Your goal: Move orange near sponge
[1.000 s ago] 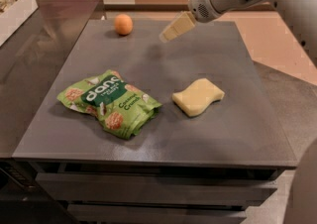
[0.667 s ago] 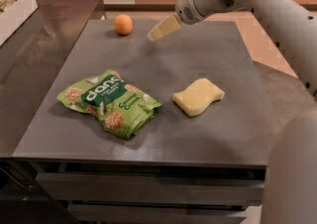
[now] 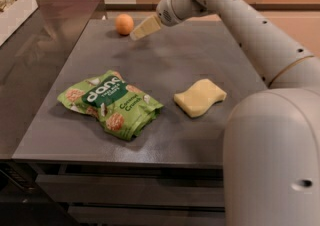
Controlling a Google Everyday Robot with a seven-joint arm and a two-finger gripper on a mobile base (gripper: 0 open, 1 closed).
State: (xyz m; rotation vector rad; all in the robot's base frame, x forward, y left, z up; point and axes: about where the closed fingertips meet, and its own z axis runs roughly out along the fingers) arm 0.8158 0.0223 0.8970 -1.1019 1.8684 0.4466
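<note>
**While hand hangs by orange, sponge lies well apart**

As seen from the cam, the hand (image 3: 136, 34) is over the far part of the grey tabletop (image 3: 165, 60), tips pointing down-left twd the orange (image 3: 124, 24). Hand is just beside the fruit, on its right; can't tell if they touch, looks like a small gap. Wide or narrow: can't tell from this angle, it shows only as one pale wedge. Nothing seen held in it.

Orange sits on the tabletop near the far edge, left of centre. Sponge (image 3: 200, 97) lies flat nearer the cam, right of centre, well apart from the orange. Pale yellow, wavy sides.

Green snack bag (image 3: 111, 103) lies crumpled on the tabletop's near-left part, left of the sponge w/ bare surface between them, not touching it.

Robot arm (image 3: 240, 15) comes in from the right & reaches across over the far-right part of the tabletop. White bin (image 3: 17, 7) at far left on a darker counter, contents unclear.
</note>
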